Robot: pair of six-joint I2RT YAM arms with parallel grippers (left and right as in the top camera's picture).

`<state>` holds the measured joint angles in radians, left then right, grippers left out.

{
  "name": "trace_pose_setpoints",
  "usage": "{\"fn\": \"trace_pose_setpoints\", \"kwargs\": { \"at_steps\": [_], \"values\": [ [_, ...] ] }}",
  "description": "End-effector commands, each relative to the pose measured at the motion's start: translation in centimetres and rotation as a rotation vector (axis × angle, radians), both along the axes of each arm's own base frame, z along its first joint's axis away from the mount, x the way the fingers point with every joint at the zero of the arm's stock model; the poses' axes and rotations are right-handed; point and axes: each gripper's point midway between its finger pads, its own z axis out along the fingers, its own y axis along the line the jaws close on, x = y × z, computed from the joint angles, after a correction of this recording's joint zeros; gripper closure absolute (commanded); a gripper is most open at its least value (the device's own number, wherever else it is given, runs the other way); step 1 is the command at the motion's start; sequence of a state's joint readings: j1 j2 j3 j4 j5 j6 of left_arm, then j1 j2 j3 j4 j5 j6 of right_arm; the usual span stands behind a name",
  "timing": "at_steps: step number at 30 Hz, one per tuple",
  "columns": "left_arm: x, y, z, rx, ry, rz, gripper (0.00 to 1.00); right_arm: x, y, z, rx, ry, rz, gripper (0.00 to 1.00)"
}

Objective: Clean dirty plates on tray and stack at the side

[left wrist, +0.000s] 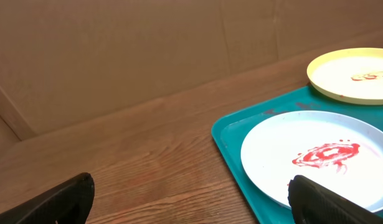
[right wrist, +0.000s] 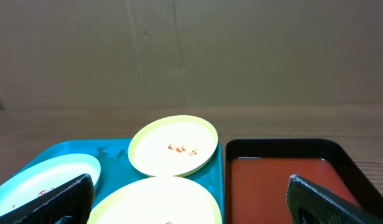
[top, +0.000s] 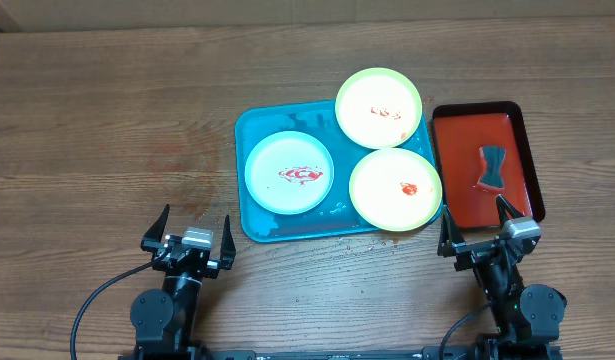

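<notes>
I'm looking at a brown wood-grain surface [top: 107, 100], evenly and softly lit. Along its far edge stands a plain brown wall [left wrist: 116, 50] that looks like cardboard, with a few upright seams and creases.

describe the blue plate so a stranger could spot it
Start at the big turquoise tray. On its left side lies the pale blue plate, red smear at its centre. It is the only blue one; the other plates are yellow-green.
</notes>
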<state>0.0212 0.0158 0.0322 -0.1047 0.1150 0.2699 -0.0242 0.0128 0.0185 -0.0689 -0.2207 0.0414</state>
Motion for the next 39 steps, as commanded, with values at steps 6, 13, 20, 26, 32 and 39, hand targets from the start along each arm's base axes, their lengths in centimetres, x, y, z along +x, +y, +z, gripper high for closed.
{"fn": "trace_pose_setpoints", "kwargs": {
  "at_steps": [6, 13, 20, 26, 32, 39],
  "values": [
    [0.0, 0.1, -0.2, 0.023, -0.007, 0.008, 0.0, 0.0, 0.0, -0.2, 0.004, -0.004, 0.0, 0.0],
    [0.0, 0.0, -0.2, 0.006, -0.005, -0.002, 0.0, 0.0, 0.0, -0.2, 0.004, -0.004, 0.0, 0.0],
    [-0.3, -2.2, 0.1, -0.14, 0.005, -0.117, 0.0, 0.0, 0.0, -0.2, 0.003, -0.004, -0.004, 0.0],
    [-1.0, -3.9, 1.2, -0.194, 0.008, -0.216, 0.0, 0.0, 0.2, -0.2, 0.004, -0.004, 0.011, 0.0],
    [-1.8, -4.1, 3.7, -0.221, 0.034, -0.222, 0.0, 0.0, 0.2, -0.2, 0.004, -0.004, 0.011, 0.0],
    [-1.3, -4.0, 5.9, -0.238, 0.091, -0.212, 0.0, 0.0, 0.2, -0.1, 0.004, -0.005, 0.011, 0.0]
  ]
}}
